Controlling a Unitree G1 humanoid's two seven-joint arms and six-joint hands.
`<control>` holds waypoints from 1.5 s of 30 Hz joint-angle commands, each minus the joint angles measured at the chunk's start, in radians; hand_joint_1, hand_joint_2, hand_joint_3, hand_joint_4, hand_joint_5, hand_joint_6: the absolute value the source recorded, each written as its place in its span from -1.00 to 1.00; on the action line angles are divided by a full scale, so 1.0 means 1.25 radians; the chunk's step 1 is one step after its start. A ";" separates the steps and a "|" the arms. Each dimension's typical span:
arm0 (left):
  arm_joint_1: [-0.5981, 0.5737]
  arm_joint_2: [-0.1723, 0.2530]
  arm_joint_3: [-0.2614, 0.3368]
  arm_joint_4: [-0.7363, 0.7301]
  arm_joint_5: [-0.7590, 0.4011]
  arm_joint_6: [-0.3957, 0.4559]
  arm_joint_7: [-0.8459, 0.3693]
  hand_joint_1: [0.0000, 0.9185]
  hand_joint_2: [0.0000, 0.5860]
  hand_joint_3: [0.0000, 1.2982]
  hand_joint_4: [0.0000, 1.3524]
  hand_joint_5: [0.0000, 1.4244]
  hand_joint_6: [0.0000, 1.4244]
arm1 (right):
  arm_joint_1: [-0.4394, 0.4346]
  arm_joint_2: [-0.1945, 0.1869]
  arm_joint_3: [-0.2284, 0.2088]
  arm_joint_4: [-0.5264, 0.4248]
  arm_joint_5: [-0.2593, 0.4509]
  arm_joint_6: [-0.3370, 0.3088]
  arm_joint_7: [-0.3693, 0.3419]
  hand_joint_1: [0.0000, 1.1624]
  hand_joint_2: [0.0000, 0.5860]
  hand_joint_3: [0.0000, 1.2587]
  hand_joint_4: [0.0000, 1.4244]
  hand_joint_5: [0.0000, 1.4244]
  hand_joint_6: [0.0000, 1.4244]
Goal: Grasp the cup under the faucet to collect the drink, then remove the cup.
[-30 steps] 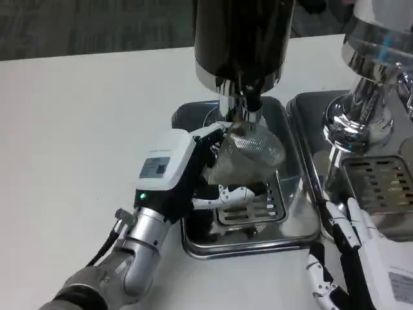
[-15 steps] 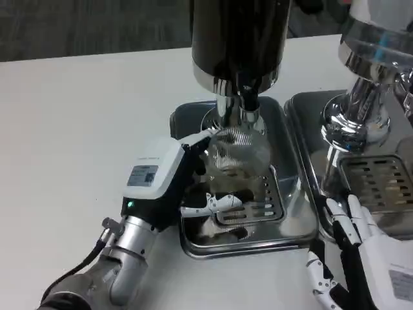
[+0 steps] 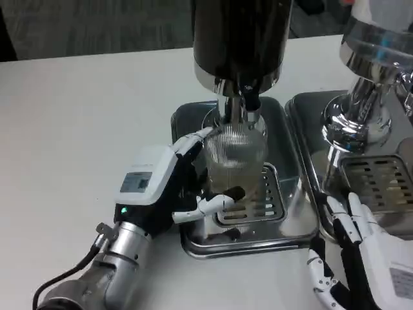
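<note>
A clear ribbed cup point(image 3: 235, 158) stands upright on the drip tray point(image 3: 248, 229) right under the black dispenser's faucet point(image 3: 250, 103). My left hand point(image 3: 171, 184) is letting go of the cup at its left side, fingers opening. A pale liquid seems to sit in the cup's lower part. My right hand point(image 3: 358, 258) rests low at the right front, fingers apart, holding nothing.
The black and chrome dispenser body point(image 3: 239, 39) rises over the tray. A second chrome dispenser point(image 3: 371, 77) with its own drip tray point(image 3: 381, 187) stands to the right. White table point(image 3: 77, 129) spreads to the left.
The cup was tilted in my left hand a second ago; it now stands upright under the faucet. My left forearm has shifted slightly left and lower. The right hand barely moved.
</note>
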 commanded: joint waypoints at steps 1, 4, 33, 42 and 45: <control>0.016 0.012 -0.015 -0.010 0.007 -0.014 -0.011 -0.62 -0.71 -0.78 -0.83 -0.29 -0.53 | -0.001 -0.009 -0.006 0.002 0.007 0.001 0.003 -0.72 0.82 -0.79 -1.00 -0.91 -0.75; 0.025 0.042 0.000 -0.031 -0.007 -0.039 -0.001 -0.75 -0.73 -0.88 -0.98 -0.42 -0.65 | -0.010 -0.014 -0.003 0.005 0.007 -0.002 0.004 -0.72 0.82 -0.79 -1.00 -0.91 -0.75; 0.137 0.173 0.226 -0.395 -0.534 -0.402 -0.541 -1.00 -0.58 -1.00 -1.00 -0.96 -1.00 | -0.118 -0.038 -0.011 0.065 0.039 -0.001 0.003 -0.72 0.82 -0.84 -1.00 -1.00 -0.87; 0.133 0.124 0.239 -0.470 -0.720 -0.337 -0.832 -1.00 -0.56 -1.00 -1.00 -0.97 -1.00 | -0.121 -0.030 -0.011 0.074 0.039 0.001 0.001 -0.70 0.80 -0.85 -1.00 -1.00 -0.88; 0.111 0.096 0.238 -0.472 -0.748 -0.304 -0.918 -1.00 -0.56 -1.00 -1.00 -0.97 -1.00 | -0.120 -0.026 -0.013 0.075 0.039 0.001 -0.001 -0.70 0.80 -0.85 -1.00 -1.00 -0.88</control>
